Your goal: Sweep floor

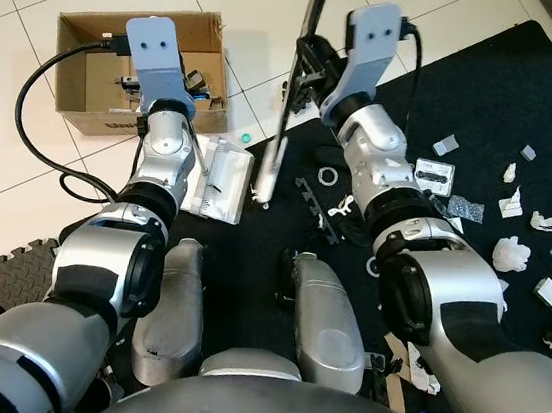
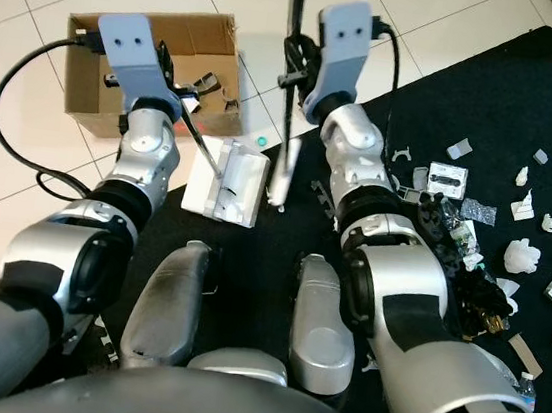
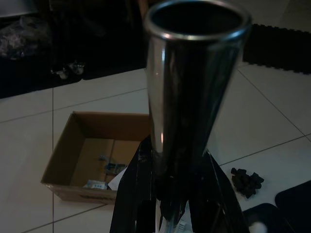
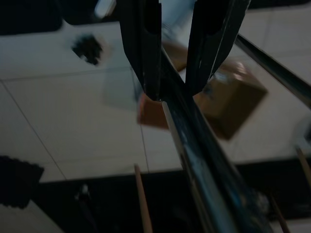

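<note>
2 grippers: I see left (image 3: 170, 194) clamped on dustpan (image 1: 217, 177) handle, right (image 4: 175, 90) clamped on broom (image 1: 291, 98) pole.
Debris (image 1: 512, 254): mat (image 1: 510, 104), 3 o'clock of broom.
Risk: I judge the pole may slip, scattering bits.

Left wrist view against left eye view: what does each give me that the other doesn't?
Left wrist view: the left gripper jaws closed on the metal dustpan handle up close, plus a dark clump of debris on the tile. Left eye view: the white dustpan, the broom in the right gripper, and litter scattered across the black mat. Both: the cardboard box.
</note>
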{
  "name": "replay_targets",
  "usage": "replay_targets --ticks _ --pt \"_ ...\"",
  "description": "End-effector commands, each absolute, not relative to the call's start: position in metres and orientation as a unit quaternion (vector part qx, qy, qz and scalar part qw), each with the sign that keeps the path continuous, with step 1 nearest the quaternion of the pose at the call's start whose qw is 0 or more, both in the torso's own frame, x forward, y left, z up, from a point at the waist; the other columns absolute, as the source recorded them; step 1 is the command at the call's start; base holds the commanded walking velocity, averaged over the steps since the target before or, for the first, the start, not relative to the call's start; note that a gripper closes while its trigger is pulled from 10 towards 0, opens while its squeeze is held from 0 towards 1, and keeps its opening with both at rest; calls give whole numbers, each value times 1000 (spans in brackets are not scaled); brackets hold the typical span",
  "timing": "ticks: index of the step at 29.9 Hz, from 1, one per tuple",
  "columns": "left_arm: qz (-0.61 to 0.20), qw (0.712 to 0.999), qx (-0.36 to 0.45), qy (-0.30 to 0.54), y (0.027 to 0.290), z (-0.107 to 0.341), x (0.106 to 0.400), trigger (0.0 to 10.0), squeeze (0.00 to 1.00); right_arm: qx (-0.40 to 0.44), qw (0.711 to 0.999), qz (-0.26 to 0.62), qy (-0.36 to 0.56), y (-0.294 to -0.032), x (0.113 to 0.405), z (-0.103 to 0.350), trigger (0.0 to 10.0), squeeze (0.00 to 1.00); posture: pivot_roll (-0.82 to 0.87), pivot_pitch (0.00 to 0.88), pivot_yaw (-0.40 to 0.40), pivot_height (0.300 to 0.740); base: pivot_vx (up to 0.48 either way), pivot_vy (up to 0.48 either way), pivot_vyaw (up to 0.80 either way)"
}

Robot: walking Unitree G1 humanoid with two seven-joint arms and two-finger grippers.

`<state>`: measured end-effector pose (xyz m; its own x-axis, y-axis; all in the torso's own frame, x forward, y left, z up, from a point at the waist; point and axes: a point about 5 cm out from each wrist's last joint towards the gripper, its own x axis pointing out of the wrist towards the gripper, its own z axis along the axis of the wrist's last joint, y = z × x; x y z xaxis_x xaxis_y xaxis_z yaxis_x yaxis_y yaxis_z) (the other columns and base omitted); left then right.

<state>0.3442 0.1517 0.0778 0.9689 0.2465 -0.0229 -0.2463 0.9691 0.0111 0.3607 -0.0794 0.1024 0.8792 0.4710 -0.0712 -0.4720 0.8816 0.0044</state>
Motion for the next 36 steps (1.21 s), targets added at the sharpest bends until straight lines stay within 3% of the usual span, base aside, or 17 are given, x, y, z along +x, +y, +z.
replay_targets --ticks 1,6,11,14,16,18,19,20,23,24,26,34,36 --pt "130 991 16 40 153 62 334 10000 0 -15 970 235 62 -87 356 89 10000 0 -39 201 -46 740 0 0 0" --pt "130 990 15 43 154 60 333 10000 0 -21 970 229 80 -97 353 81 10000 0 -49 199 -43 740 0 0 0" --pt "127 991 15 48 152 58 332 10000 0 -52 952 258 156 -108 337 51 10000 0 -55 199 -37 740 0 0 0" --pt "125 991 15 48 151 58 333 10000 0 -17 944 271 184 -103 332 44 10000 0 -56 199 -33 740 0 0 0" --pt "123 991 15 48 150 59 333 10000 0 81 925 317 193 -84 328 45 10000 0 -56 198 -32 740 0 0 0" --pt "123 991 15 48 150 59 333 10000 0 81 925 317 193 -84 328 45 10000 0 -56 198 -32 740 0 0 0" --pt "122 991 17 48 151 59 333 10000 0 152 898 371 182 -66 324 51 10000 0 -56 198 -31 740 0 0 0" --pt "122 991 17 48 151 59 333 10000 0 174 886 392 177 -60 323 54 10000 0 -56 198 -31 740 0 0 0" --pt "122 991 17 48 151 59 333 10000 0 187 873 414 175 -53 321 55 10000 0 -55 197 -31 740 0 0 0" --pt "123 991 18 48 151 59 333 10000 0 195 844 462 189 -34 311 54 10000 0 -53 194 -33 740 0 0 0" --pt "124 991 19 49 152 59 333 10000 0 194 832 480 198 -22 305 52 10000 0 -52 192 -35 740 0 0 0" --pt "126 991 20 50 152 58 333 10000 0 206 833 480 181 -4 304 59 10000 0 -45 188 -38 740 0 0 0" --pt "128 990 20 49 153 58 333 10000 0 227 839 474 140 -1 314 76 10000 0 -44 186 -39 740 0 0 0"
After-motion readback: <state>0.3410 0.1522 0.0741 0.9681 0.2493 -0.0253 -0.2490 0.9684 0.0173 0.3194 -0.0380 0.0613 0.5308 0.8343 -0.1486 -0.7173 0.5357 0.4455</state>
